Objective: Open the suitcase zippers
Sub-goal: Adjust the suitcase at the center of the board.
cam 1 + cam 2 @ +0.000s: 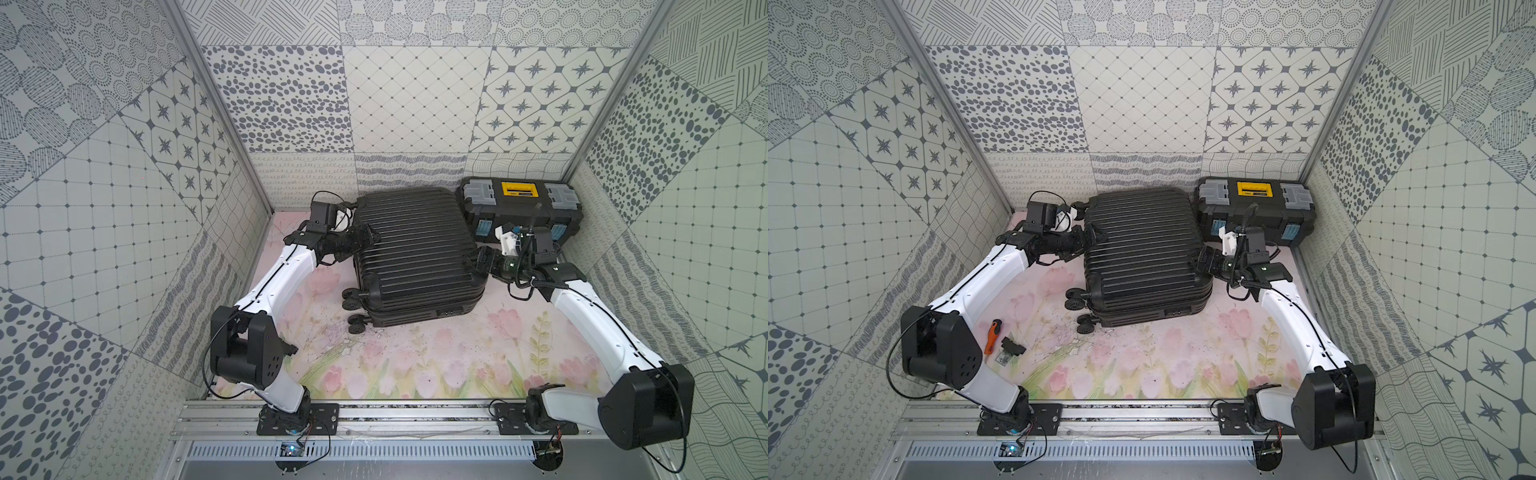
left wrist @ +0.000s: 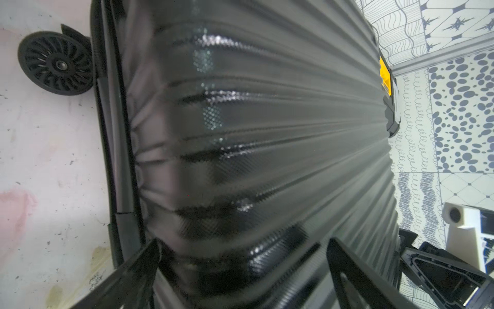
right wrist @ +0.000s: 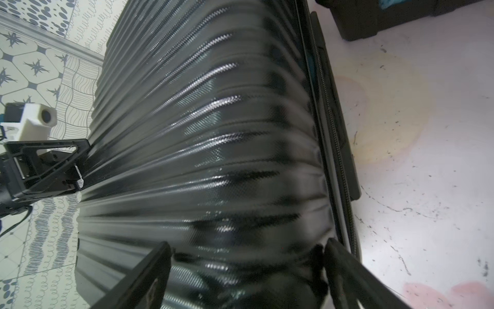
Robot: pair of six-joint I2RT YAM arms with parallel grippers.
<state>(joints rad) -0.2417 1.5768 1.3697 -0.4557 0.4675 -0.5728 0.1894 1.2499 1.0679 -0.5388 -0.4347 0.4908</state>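
The right wrist view shows the zippers (image 3: 339, 149), left pincer (image 2: 243, 242) and right pincer (image 3: 247, 243) gaping astride the suitcase (image 1: 415, 245).

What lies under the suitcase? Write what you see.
The suitcase lies on a pink flowered mat, which shows in front of it. Whatever sits directly beneath the case is covered and cannot be seen.

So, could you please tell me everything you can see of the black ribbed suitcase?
The black hard-shell suitcase lies flat on the pink floral mat, glossy ribbed shell up, double wheels towards the left arm, a small lock on its near side. Its zip seam rings the sides; whether unzipped is unclear. The left hand and right hand straddle opposite edges, jaws wide. A black toolbox sits beside its far right corner.
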